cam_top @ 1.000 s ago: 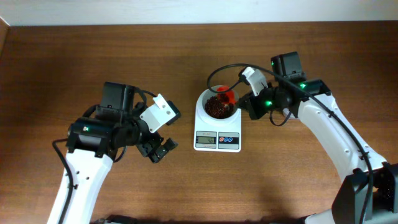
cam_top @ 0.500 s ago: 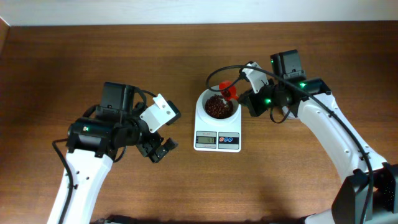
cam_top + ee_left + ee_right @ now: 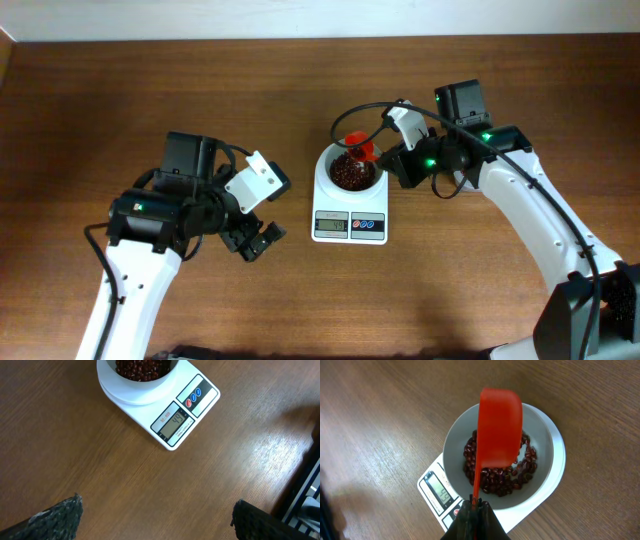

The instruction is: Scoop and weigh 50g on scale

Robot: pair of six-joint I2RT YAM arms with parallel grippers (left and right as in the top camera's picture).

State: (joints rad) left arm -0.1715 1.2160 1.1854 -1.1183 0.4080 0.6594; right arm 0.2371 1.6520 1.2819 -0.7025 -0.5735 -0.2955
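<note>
Wooden table (image 3: pixel 120 90), scale (image 3: pixel 350 226) well inside edges

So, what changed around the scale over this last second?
The red scoop, clamped in the shut right gripper, drew back from over the beans toward the far rim of the bowl. Nothing was taken hold of or let go. The beans, the scale and the open left gripper stayed as they were.

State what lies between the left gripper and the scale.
Only bare wooden table: in the left wrist view, nothing sits between the open left gripper and the scale.
</note>
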